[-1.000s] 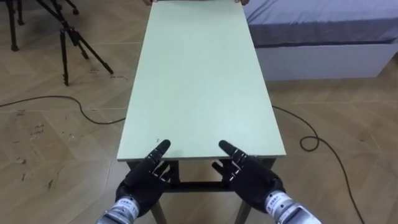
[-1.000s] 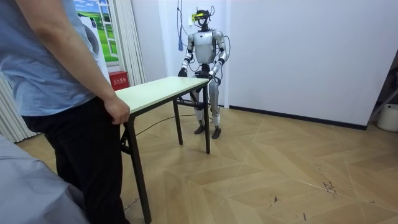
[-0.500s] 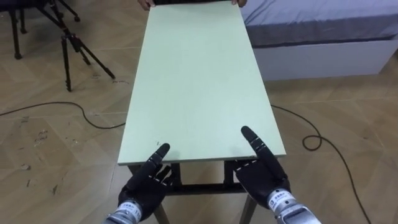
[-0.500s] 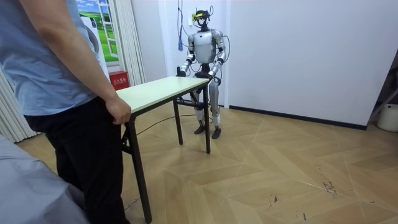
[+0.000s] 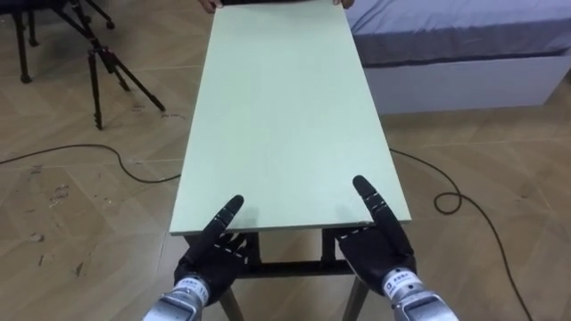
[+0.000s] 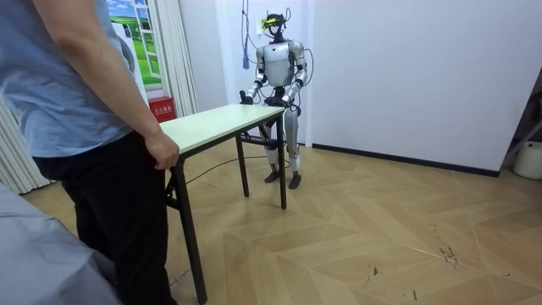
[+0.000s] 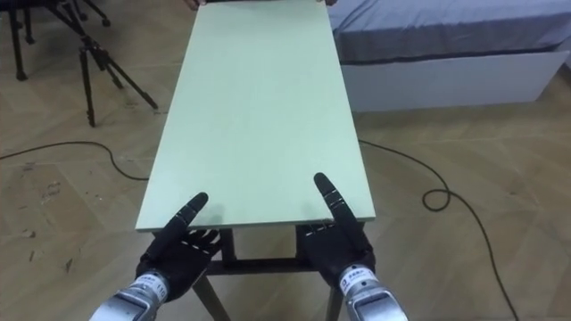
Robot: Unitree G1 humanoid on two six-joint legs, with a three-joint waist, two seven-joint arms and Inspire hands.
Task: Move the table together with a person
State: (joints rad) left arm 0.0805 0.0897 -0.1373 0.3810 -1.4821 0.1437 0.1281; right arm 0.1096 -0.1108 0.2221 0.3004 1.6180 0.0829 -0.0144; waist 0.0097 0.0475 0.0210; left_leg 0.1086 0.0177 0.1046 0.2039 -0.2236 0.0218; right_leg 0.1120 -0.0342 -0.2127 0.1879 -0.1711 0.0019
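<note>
My left hand [image 5: 212,256] and right hand [image 5: 381,250] meet the long pale-green table [image 5: 281,116] at its near edge. Both hands are open. A person [image 6: 76,127] holds the far end.

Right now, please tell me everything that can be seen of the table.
The table is long and narrow, with a plain pale green top that looks like smooth board, on a dark frame with dark legs. It is level, between the robot and a person. At the near end the left hand and the right hand each hold a straight thumb over the top, with fingers under the edge. At the far end the person's hand grips the edge.
</note>
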